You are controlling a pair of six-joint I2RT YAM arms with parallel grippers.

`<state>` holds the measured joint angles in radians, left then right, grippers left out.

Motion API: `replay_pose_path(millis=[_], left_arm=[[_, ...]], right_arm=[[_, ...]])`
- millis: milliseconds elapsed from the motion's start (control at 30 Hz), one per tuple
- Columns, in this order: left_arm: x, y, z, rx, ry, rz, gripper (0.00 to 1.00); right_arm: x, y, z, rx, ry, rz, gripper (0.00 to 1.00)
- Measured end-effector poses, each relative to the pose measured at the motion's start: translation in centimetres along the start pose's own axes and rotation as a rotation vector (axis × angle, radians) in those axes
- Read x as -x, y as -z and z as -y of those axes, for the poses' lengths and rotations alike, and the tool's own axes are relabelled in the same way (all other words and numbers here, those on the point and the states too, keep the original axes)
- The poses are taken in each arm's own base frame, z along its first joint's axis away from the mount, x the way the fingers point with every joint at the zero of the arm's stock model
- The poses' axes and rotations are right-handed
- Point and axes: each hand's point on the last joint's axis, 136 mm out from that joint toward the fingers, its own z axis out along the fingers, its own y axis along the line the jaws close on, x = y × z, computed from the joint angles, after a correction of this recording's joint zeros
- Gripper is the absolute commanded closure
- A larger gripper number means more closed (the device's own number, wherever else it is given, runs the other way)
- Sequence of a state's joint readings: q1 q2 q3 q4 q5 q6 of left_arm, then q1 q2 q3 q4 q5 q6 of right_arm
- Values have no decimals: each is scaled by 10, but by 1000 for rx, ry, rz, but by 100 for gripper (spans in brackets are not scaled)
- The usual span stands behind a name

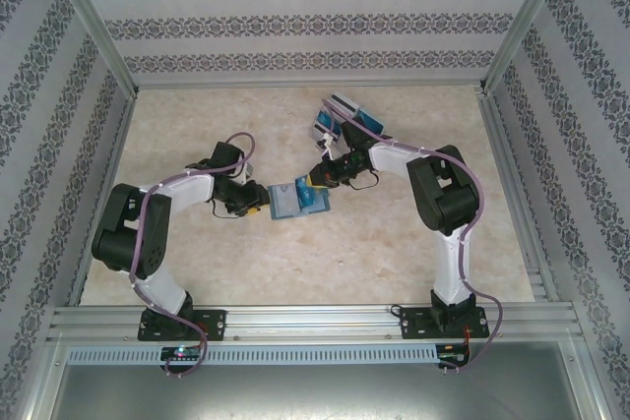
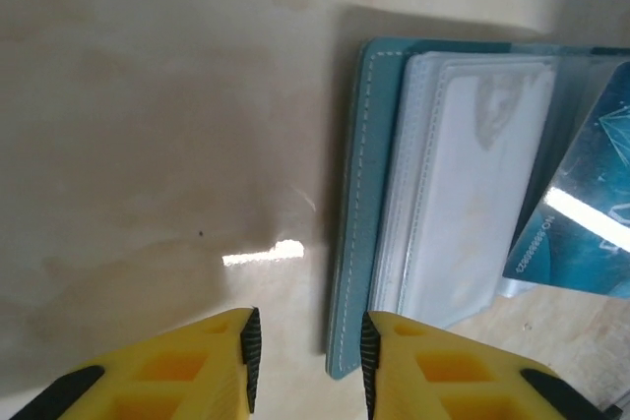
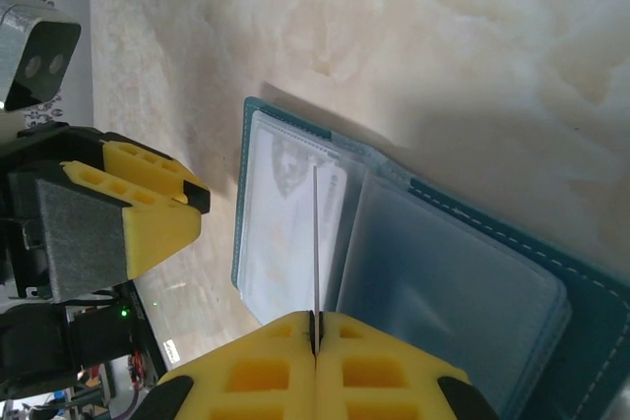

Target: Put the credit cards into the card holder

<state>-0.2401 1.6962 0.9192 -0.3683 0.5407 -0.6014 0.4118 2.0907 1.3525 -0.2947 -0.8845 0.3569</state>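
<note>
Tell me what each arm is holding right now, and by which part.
Right gripper: jaws pinch a thin blue-teal plastic card by one edge, over the open teal folding card holder. Left gripper: jaws apart, holding nothing.

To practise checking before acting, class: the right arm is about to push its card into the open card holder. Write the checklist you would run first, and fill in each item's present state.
1. The right gripper is clamped on the card: ok.
2. The card holder lies open with its pockets facing up: ok.
3. The card is lined up with a pocket mouth: cannot tell, as it is seen edge-on above the pockets.
4. The left gripper is steadying the holder: not ok. Its jaws stand apart, and the holder's corner is beside one finger but not pinched.
5. The other cards lie clear of the holder: ok.
</note>
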Motion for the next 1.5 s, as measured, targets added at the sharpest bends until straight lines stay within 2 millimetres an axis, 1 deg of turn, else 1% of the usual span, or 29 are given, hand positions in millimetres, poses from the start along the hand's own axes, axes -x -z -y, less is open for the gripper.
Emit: replay_pose_path(millis=[167,233,300,400,500,700,900,1033,1300,1500], left_arm=[[-2,-13,3,24,-11,-32,68],[-1,-13,4,27,-13,-32,69],[-1,-14,3,35,-12,-35,74],[-1,-15,1,45,-8,-38,77],[-1,-15,0,50,-7,-38,77],[-1,-16,-2,56,-4,-39,84],[-1,-17,-3,61,-1,-41,86],[-1,-17,-3,61,1,-41,86],[-1,-18,-3,61,2,-41,87],[-1,-18,-3,61,5,-41,87]], right_arm=[[3,5,6,-5,-11,10,95],[3,5,7,-5,-15,11,95],[4,4,7,-4,-21,9,95],[4,1,8,1,-30,5,95],[3,0,9,9,-38,-2,95],[3,-6,10,30,-67,-14,95],[6,-15,5,49,-77,-33,94],[7,-17,1,51,-81,-35,95],[1,-16,9,8,-107,-50,95],[-5,-16,10,-4,-115,-68,95]])
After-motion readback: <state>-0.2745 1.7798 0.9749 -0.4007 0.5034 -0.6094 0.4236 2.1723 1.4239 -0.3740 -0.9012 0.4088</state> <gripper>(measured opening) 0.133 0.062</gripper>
